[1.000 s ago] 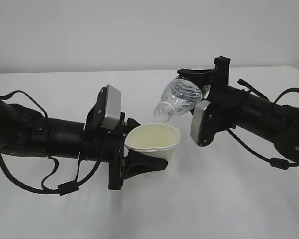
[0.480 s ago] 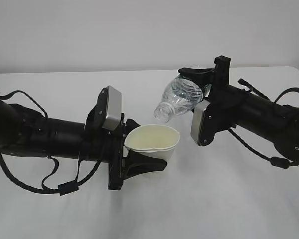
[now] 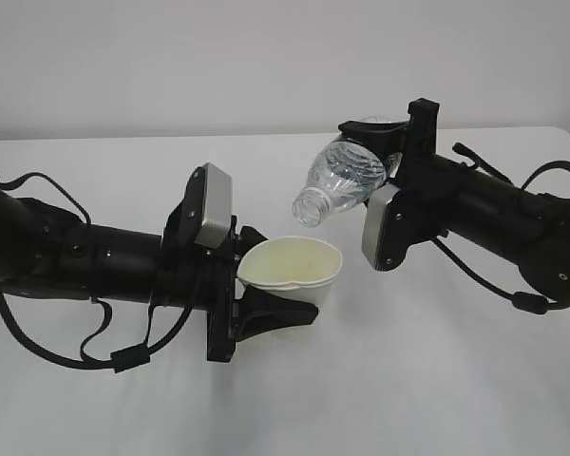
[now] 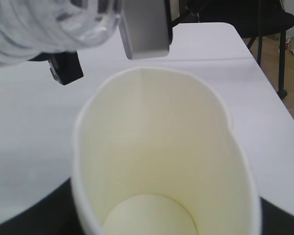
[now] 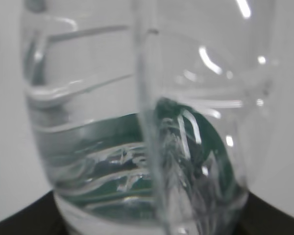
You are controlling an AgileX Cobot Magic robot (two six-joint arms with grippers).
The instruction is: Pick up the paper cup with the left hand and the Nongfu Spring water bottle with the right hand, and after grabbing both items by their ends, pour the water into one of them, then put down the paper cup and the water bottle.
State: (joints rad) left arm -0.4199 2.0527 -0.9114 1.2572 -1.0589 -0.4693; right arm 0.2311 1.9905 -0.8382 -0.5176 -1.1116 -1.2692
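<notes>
Off-white paper cup [image 3: 293, 271] sits squeezed in the left claw [image 3: 266, 285], held above the white counter [image 3: 380, 380] with its dented rim up and its pale inside showing no water in the left wrist view. Up and to the right, the right claw [image 3: 380, 157] grips the clear ribbed Nongfu Spring water bottle [image 3: 342, 180] by its base, tilted so its open neck points down-left, just above and apart from the cup's rim.
</notes>
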